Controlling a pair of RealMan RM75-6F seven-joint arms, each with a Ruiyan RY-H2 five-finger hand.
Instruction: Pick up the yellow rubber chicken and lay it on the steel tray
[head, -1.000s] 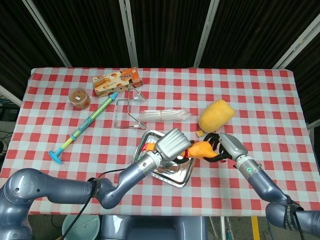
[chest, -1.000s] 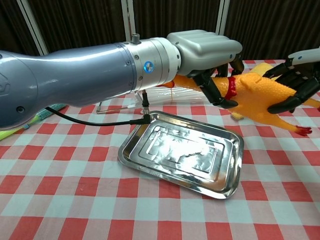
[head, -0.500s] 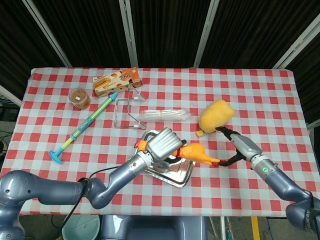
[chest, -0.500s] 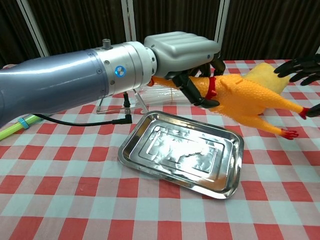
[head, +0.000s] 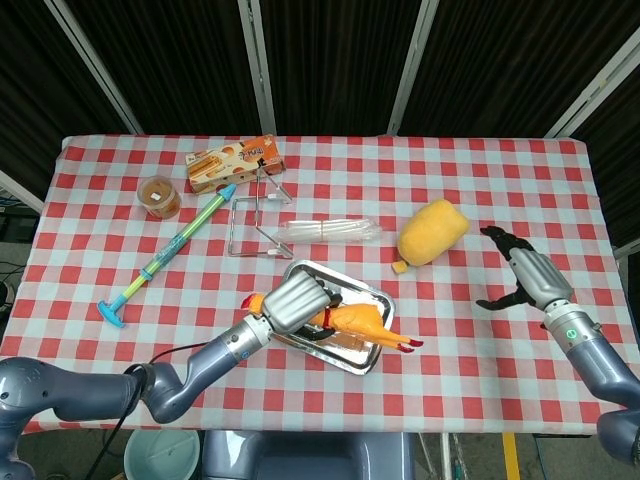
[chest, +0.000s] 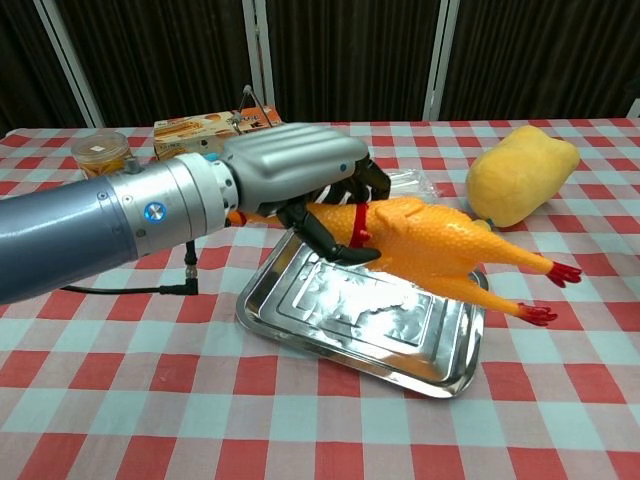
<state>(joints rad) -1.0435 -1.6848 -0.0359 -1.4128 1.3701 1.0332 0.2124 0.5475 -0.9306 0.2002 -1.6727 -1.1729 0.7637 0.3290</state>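
My left hand (head: 292, 304) (chest: 300, 185) grips the yellow rubber chicken (head: 350, 320) (chest: 430, 240) by its neck and holds it just above the steel tray (head: 375, 297) (chest: 300, 300). The chicken's body hangs over the tray's right half and its red feet (chest: 550, 290) stick out past the tray's right rim. In the head view my right hand (head: 528, 277) is off to the right of the tray, fingers spread, with nothing in it. The chest view does not show that hand.
A yellow plush lump (head: 432, 232) (chest: 522, 172) lies right of the tray. Behind the tray are a clear plastic bag (head: 330, 231), a wire stand (head: 255, 225), an orange box (head: 232, 163), a jar (head: 159, 196) and a toy water gun (head: 165, 255).
My right hand let go of the chicken and drew back to the right. My left hand carried the chicken leftward and down over the tray.
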